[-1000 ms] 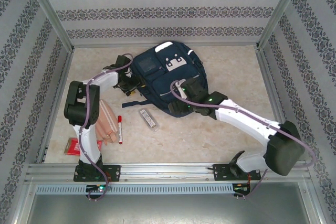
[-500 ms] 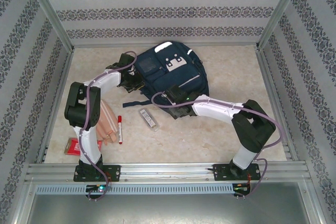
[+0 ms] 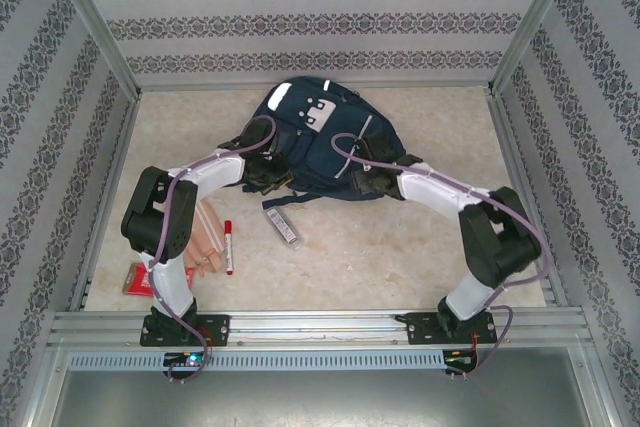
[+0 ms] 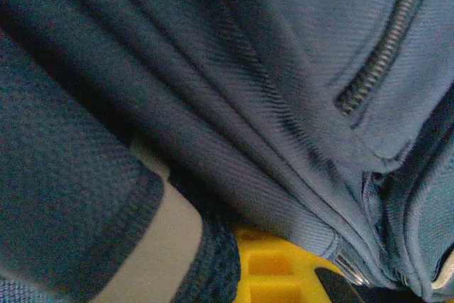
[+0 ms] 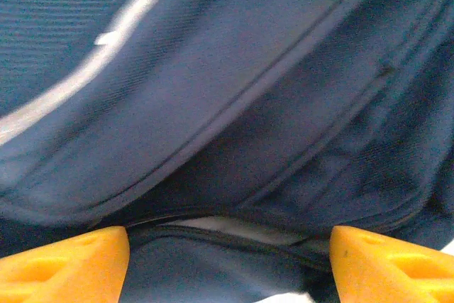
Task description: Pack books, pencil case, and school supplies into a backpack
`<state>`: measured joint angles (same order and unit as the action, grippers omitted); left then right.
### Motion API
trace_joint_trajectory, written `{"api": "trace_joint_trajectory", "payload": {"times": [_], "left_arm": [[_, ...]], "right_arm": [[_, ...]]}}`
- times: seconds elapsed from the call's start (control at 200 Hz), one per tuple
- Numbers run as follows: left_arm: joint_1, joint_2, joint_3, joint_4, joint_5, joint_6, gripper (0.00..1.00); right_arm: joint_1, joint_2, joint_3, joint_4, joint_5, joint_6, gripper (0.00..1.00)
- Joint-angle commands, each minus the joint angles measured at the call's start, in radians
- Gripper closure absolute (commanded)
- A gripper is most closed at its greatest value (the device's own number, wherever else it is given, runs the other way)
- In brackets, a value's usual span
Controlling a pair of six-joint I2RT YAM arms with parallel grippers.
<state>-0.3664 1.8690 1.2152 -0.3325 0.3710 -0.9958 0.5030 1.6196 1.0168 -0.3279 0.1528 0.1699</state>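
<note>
The navy backpack (image 3: 318, 137) lies at the table's far middle, its white patch toward the back. My left gripper (image 3: 268, 173) is at its near-left edge, shut on the backpack's fabric; in the left wrist view one yellow finger (image 4: 284, 271) is pressed under the folds and a strap. My right gripper (image 3: 365, 178) sits at the near-right edge, open, its yellow fingers (image 5: 64, 267) wide apart with backpack (image 5: 227, 104) fabric between them. The clear pencil case (image 3: 283, 227), the red-capped marker (image 3: 228, 247), the peach wood pieces (image 3: 205, 242) and the red packet (image 3: 135, 279) lie on the table. The books are out of view.
Metal frame rails and patterned walls close in the table on three sides. Bare tabletop (image 3: 400, 257) lies in front of the backpack toward the right. The left arm's elbow (image 3: 150, 222) hangs over the wood pieces and the packet.
The left gripper has shut and moved nearer and rightward along the backpack's edge. The right gripper has moved rightward and lower. The backpack has turned and shifted.
</note>
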Motion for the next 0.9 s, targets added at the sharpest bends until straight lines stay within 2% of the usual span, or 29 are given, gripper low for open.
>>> {"api": "trace_joint_trajectory", "payload": {"times": [0.0,0.115,0.16,0.275,0.395,0.52,0.655,0.894], "left_arm": [[-0.043,-0.007,-0.021,0.083,0.124,-0.152,1.00],[-0.064,-0.012,0.002,0.080,0.155,-0.181,1.00],[-0.067,-0.010,0.018,0.068,0.175,-0.190,1.00],[-0.078,-0.016,0.033,0.036,0.217,-0.242,1.00],[-0.099,-0.026,0.050,0.021,0.244,-0.273,1.00],[-0.116,-0.040,0.062,0.013,0.245,-0.308,1.00],[-0.129,-0.059,0.054,0.026,0.243,-0.359,1.00],[-0.138,-0.073,0.042,0.058,0.221,-0.393,1.00]], "right_arm": [[0.038,-0.156,-0.148,0.165,-0.196,0.042,0.28],[0.104,-0.285,-0.258,0.259,-0.253,-0.018,0.30],[0.149,-0.323,-0.292,0.311,-0.275,-0.089,0.31],[0.258,-0.329,-0.384,0.521,-0.297,-0.252,0.33],[0.316,-0.257,-0.443,0.756,-0.238,-0.308,0.44],[0.326,-0.142,-0.514,1.048,-0.137,-0.305,0.55],[0.337,-0.008,-0.521,1.225,-0.050,-0.307,0.56],[0.354,0.148,-0.499,1.430,0.128,-0.291,0.56]]}}
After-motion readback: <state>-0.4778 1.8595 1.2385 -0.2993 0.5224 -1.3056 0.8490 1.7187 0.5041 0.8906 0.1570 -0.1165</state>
